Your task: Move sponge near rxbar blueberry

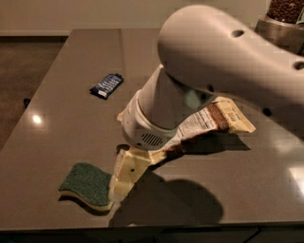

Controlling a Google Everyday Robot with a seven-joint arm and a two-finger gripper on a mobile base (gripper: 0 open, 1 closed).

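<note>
The sponge (88, 185), dark green on top with a pale yellow layer under it, lies flat near the table's front left edge. The rxbar blueberry (107, 85), a small dark blue wrapper with white lettering, lies further back on the left, well apart from the sponge. My gripper (121, 182) hangs from the large white arm, with a cream finger (127, 173) right beside the sponge's right edge, low over the table. I cannot tell whether it touches the sponge.
A large brown-and-cream snack bag (216, 121) lies in the middle of the grey table (66, 128), partly hidden by my arm. A container of brown items (284, 14) stands at the back right. The table's front edge runs just below the sponge.
</note>
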